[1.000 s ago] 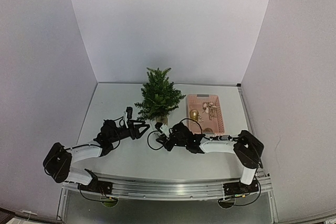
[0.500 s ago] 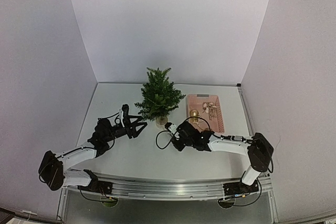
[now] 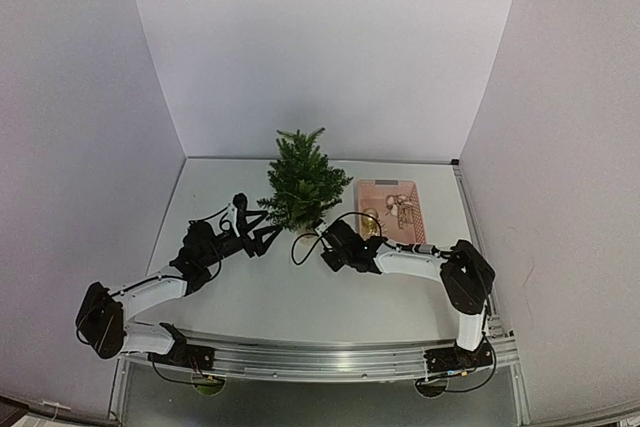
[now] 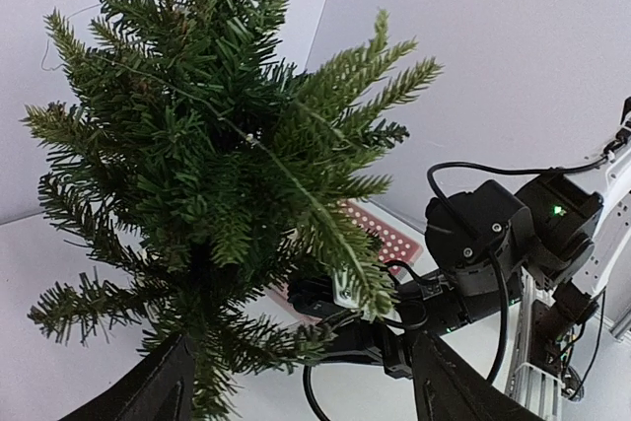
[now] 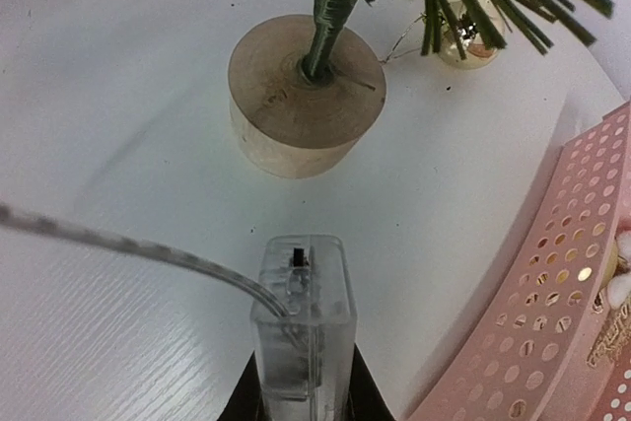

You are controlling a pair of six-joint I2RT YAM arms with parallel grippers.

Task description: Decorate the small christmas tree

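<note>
The small christmas tree (image 3: 300, 185) stands at the table's middle back; its dark green branches (image 4: 207, 165) fill the left wrist view. My left gripper (image 3: 264, 236) is open at the tree's lower left, and low branches hang between its spread fingers (image 4: 158, 391). My right gripper (image 3: 325, 243) is shut on a clear plastic switch box (image 5: 303, 317) with a pale wire (image 5: 128, 244) running off to the left. The box points at the tree's round wooden base (image 5: 301, 96), a short gap away. A gold bauble (image 5: 463, 38) lies just behind the base.
A pink perforated basket (image 3: 392, 209) with ornaments stands right of the tree; its wall (image 5: 552, 322) is close to the right of the held box. My right arm (image 4: 493, 244) and its black cable lie under the tree's right side. White walls enclose three sides.
My left gripper has crept closer to the tree and opened wider. My right gripper has carried the clear box forward to the tree's base, and that arm's elbow has swung.
</note>
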